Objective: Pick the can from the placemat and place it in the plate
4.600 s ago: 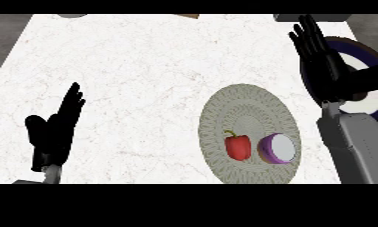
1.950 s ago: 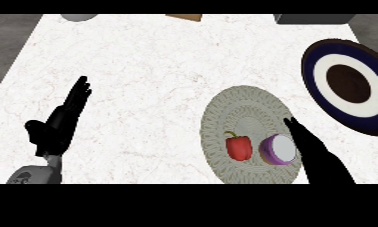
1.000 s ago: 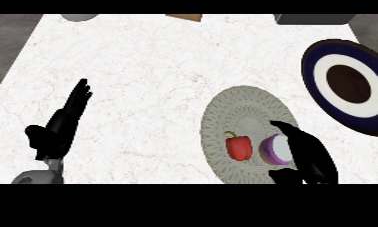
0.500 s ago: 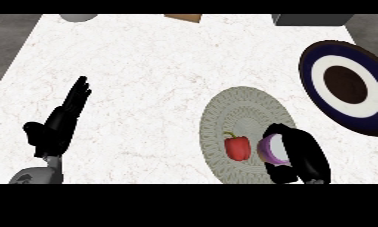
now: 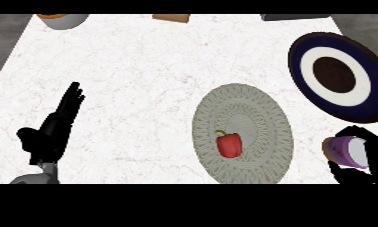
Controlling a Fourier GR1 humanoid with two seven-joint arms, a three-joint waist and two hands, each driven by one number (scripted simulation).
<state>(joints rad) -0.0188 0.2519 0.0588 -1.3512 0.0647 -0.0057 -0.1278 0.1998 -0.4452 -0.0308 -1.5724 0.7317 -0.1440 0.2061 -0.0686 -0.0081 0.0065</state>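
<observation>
The purple can with its white top is off the mat, near the view's right edge, just right of the round grey woven placemat. My right hand is curled round the can and hides part of it. A red bell pepper still lies on the placemat. The dark blue plate, with a white ring and a brown centre, lies beyond the can at the right. My left hand rests open at the lower left, fingers up.
Along the counter's far edge stand a bowl at the left, a brown object in the middle and a grey object at the right. The white counter's left edge borders dark floor.
My right hand came down beside the can, curled round it and carried it to the right, off the placemat. The pepper stayed. The left hand kept still.
</observation>
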